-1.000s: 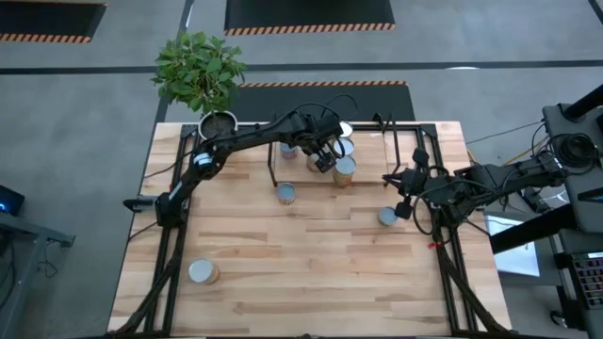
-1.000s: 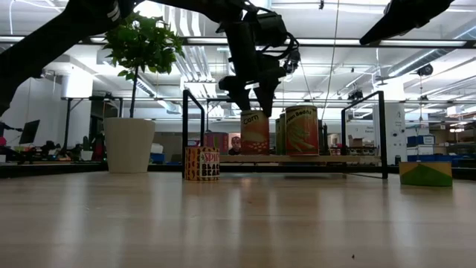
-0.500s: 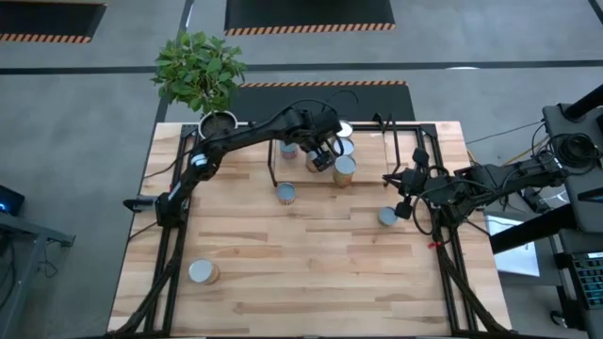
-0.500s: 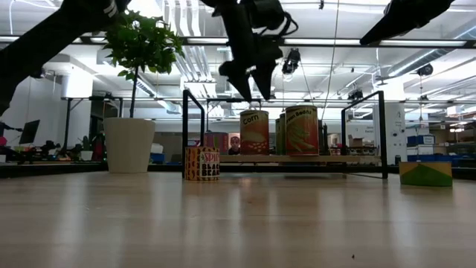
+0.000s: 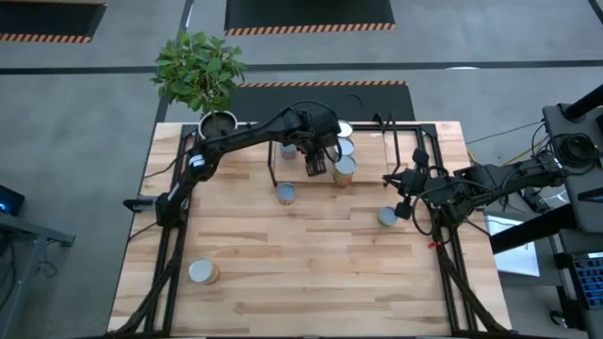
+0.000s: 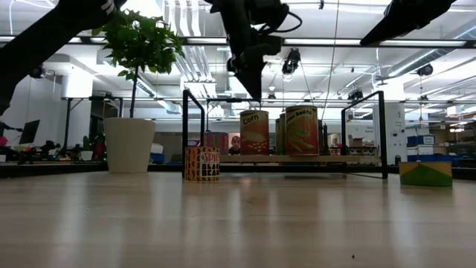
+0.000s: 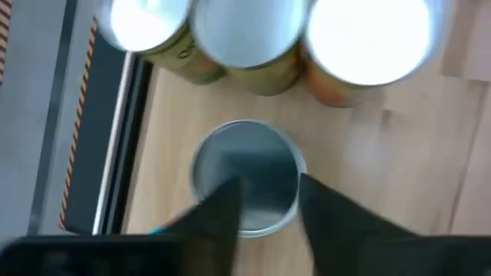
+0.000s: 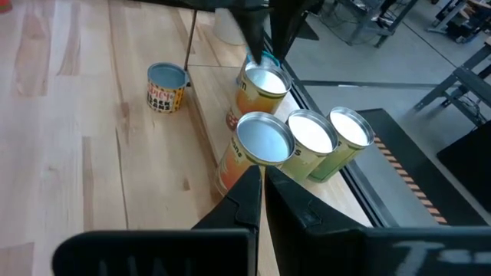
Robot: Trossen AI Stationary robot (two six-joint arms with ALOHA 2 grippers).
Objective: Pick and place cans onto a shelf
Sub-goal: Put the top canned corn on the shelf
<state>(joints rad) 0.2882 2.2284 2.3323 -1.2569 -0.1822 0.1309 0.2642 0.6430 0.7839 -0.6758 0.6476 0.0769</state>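
Observation:
Several cans stand upright on the shelf (image 6: 297, 158) at the table's far side. My left gripper (image 6: 249, 88) hangs above the "Corn" can (image 6: 254, 132), clear of its top. In the left wrist view its fingers (image 7: 222, 211) frame that can's silvery lid (image 7: 245, 188) with a narrow gap between them and nothing in it. Loose cans stand on the table: one by the shelf (image 5: 285, 194), one at the right (image 5: 387, 217), one near left (image 5: 203, 273). My right gripper (image 5: 405, 200) waits shut near the right edge.
A potted plant (image 5: 201, 80) stands at the far left corner beside the shelf's black rod frame (image 5: 273, 169). A short green can (image 6: 425, 173) shows at the right in the low view. Bare wood lies between the loose cans in the table's middle.
My left gripper has risen a little from just above the Corn can, and its fingers have drawn much closer together. The can stays upright on the shelf.

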